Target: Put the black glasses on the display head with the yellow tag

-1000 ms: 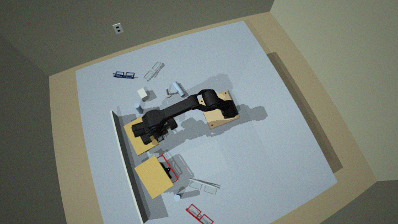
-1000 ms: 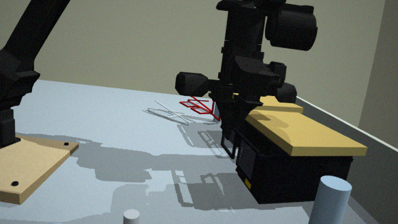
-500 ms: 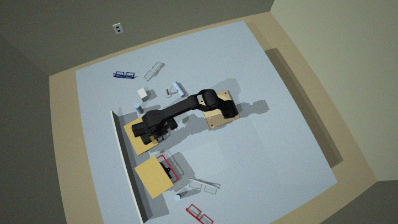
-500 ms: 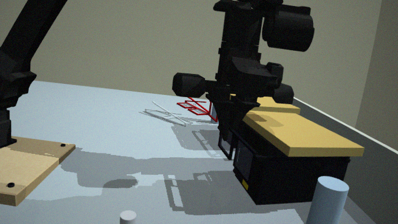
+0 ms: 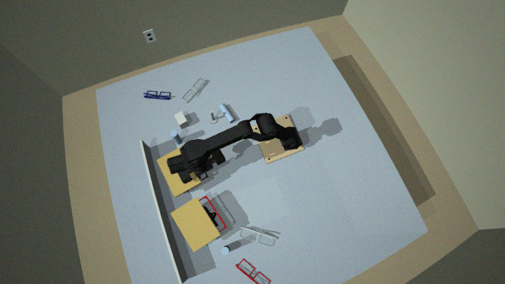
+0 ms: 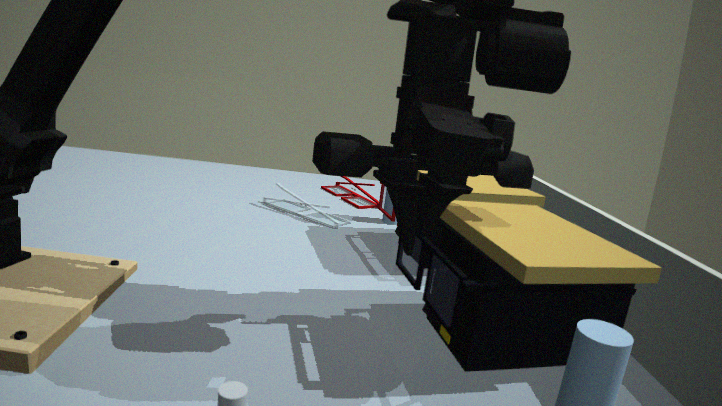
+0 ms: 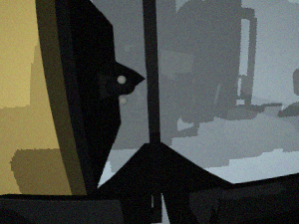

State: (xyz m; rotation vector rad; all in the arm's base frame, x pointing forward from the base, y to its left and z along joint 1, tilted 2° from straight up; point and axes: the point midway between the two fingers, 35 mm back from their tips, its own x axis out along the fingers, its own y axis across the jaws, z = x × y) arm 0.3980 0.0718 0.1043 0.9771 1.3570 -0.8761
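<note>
Working near to far off the tagged head, ext. view first: a blue cyl. stands upright just beside it, on the near side. Next is the tagged head itself, a black block under a yellow board, w/ its yellow tag low at the front corner.

The black glasses are up at the front of that head, off the table. Their long axis runs side to side across its face, approx. parallel to it, and the lenses stand upright, fronts pointing away from the head, toward my arm's base side. In the wrist cam the top bar runs nearly straight up the pic, w/ the nose tip right at it; can't tell if they touch. Temple tips: can't make them out vs. the dark head.

My gripper points down from above, fingers narrow, pinching the glasses' frame approx. mid-bar.

Beyond the tagged head, apart from it, is the other head, w/ red glasses at its front. Farther still, clear glasses and a loose red pair lie on the table.
</note>
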